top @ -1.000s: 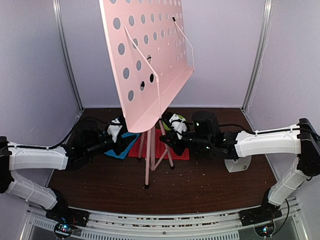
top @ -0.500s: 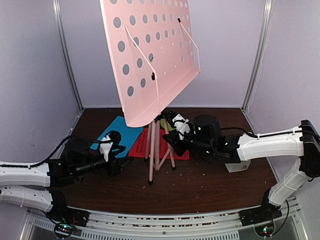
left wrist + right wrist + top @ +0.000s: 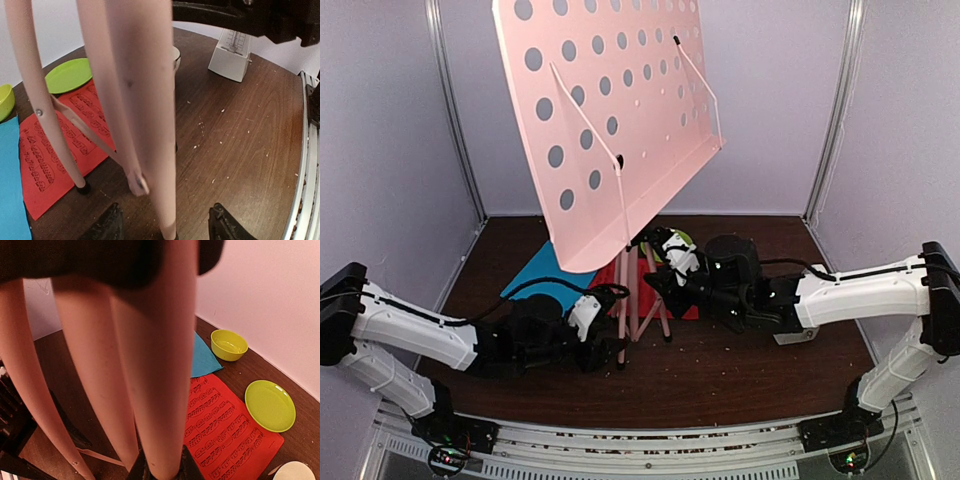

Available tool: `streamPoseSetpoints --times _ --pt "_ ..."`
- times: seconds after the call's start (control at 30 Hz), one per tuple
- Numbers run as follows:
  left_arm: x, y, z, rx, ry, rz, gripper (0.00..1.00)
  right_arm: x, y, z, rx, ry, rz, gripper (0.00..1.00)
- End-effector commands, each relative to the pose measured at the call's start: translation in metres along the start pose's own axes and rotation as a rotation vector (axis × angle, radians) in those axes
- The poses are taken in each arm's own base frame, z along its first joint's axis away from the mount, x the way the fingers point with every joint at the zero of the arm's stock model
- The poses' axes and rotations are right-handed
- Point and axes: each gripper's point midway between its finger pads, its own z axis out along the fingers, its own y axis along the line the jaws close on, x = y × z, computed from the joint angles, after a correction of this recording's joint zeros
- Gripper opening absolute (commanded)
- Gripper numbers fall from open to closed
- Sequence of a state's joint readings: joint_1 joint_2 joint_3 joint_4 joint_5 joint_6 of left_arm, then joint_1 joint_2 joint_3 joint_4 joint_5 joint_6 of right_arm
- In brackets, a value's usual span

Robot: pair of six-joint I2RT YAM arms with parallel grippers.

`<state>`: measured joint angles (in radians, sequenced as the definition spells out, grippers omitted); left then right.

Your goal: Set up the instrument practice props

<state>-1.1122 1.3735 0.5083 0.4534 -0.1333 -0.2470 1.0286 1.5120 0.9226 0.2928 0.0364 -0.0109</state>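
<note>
Moved in, left pincer (image 3: 165,227) open astride music stand leg (image 3: 145,125), right pincer (image 3: 163,469) gripping pole (image 3: 155,380).

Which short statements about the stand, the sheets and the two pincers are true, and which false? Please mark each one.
The music stand stands on its legs. True.
The right pincer is open and empty. False: it is shut on the stand's pole.
The left pincer is open, with a stand leg between its fingers. True.
The red sheet rests on the stand's desk. False: it lies on the table.
The metronome sits on the blue sheet. False: it stands on the bare table, apart from that sheet.
</note>
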Motion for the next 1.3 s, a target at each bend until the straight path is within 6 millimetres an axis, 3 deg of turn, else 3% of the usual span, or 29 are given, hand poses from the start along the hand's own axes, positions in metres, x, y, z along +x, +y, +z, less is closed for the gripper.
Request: streamPoseSetpoints --times 0.0,0.13,0.2,0.33,0.47,0.93,1.17,1.2,1.27 --pt "-0.036 -0.012 0.014 0.032 -0.135 -0.054 0.59 -0.018 -0.001 -0.013 0.017 -0.061 0.060 0.00" --pt "-0.028 -0.009 0.024 0.014 -0.127 -0.078 0.50 -0.017 -0.003 -0.015 0.023 -0.062 0.063 0.00" --pt "-0.021 -0.006 0.025 -0.001 -0.112 -0.088 0.39 -0.016 -0.005 -0.017 0.030 -0.062 0.060 0.00" --pt "-0.009 0.003 0.015 -0.044 -0.079 -0.092 0.12 -0.015 -0.007 -0.020 0.039 -0.060 0.053 0.00" --pt "-0.004 0.007 0.000 -0.056 -0.053 -0.065 0.00 -0.013 -0.008 -0.024 0.043 -0.058 0.048 0.00" --pt "0.044 0.024 -0.046 -0.105 0.077 -0.048 0.00 0.003 -0.025 -0.050 0.120 -0.001 0.010 0.00" --pt "0.063 0.032 -0.056 -0.135 0.109 -0.096 0.00 0.015 -0.035 -0.065 0.169 0.073 -0.026 0.00" --pt "0.078 0.034 -0.058 -0.141 0.139 -0.097 0.00 0.013 -0.037 -0.068 0.177 0.075 -0.031 0.00" --pt "0.088 0.036 -0.059 -0.152 0.157 -0.110 0.00 0.011 -0.040 -0.073 0.191 0.081 -0.043 0.00"
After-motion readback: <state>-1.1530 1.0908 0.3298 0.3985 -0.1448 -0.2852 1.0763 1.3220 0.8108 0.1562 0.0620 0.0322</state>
